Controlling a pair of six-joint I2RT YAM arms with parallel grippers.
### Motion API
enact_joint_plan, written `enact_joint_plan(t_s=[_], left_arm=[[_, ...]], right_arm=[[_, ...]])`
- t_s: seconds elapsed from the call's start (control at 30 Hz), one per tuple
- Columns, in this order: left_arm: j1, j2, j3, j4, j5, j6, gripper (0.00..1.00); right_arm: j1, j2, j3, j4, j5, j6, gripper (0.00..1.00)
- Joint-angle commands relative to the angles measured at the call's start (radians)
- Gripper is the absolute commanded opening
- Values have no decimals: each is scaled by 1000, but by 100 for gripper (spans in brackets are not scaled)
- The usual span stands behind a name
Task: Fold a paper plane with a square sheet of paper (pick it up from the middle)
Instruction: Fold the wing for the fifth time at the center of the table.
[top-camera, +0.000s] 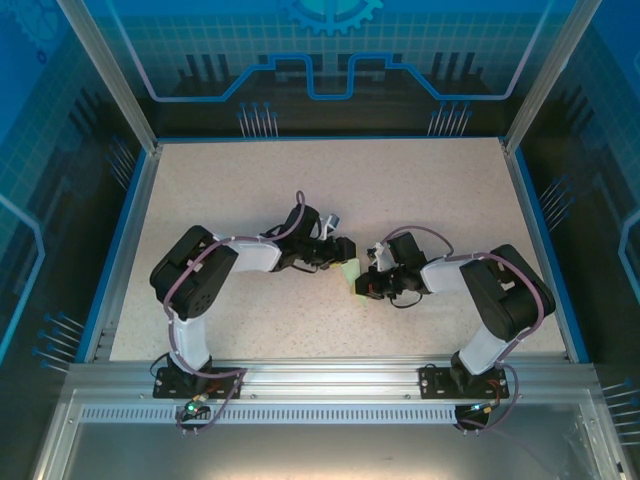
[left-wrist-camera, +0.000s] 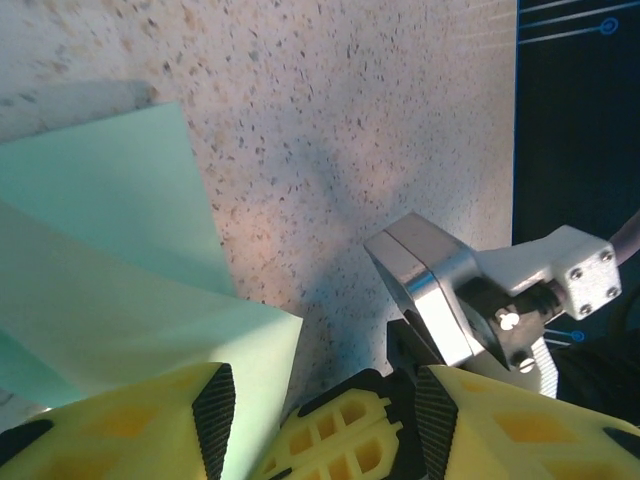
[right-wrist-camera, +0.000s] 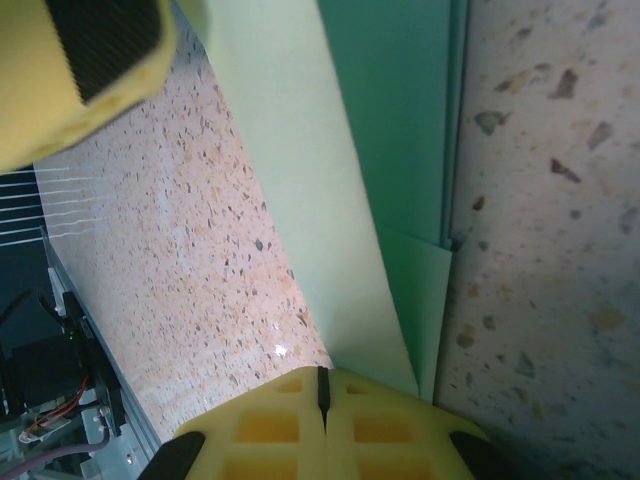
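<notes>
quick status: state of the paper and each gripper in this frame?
sheet of paper: partly folded into overlapping layers, not yet a plane, one end held.
left gripper: open, fingers wide apart, paper beside one finger, not clamped.
right gripper: shut, fingertips pressed together on the paper's end.

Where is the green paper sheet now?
In the top view, the pale mint-green folded paper sheet sits centrally, between the left claw and right claw.
</notes>
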Motion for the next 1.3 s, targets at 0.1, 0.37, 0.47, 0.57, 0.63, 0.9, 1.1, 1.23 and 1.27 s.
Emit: enact_joint_plan(t_s=[0.1, 0.37, 0.47, 0.57, 0.63, 0.9, 1.1, 1.23, 1.27], left_arm=[[-18, 66, 39, 24, 24, 6, 55], [19, 105, 55, -5, -45, 50, 54], [38, 115, 75, -23, -37, 81, 54], [65, 119, 86, -29, -27, 96, 54], [83, 120, 92, -33, -18, 109, 54], [134, 166, 173, -110, -2, 161, 54], [175, 182, 177, -112, 10, 170, 54], [202, 178, 184, -114, 27, 173, 54], [207, 173, 189, -123, 27, 178, 54]], right_arm=[[3, 91, -37, -137, 122, -3, 3], [3, 91, -41, -164, 124, -10, 0], [2, 91, -48, -174, 128, -13, 0], [3, 89, -55, -178, 129, -17, 0], [2, 90, -58, -179, 127, -19, 0], [2, 83, -59, -185, 126, -19, 0], [3, 85, -57, -184, 124, -16, 0], [3, 96, -51, -177, 123, -13, 0], [3, 96, -50, -174, 121, -11, 0]])
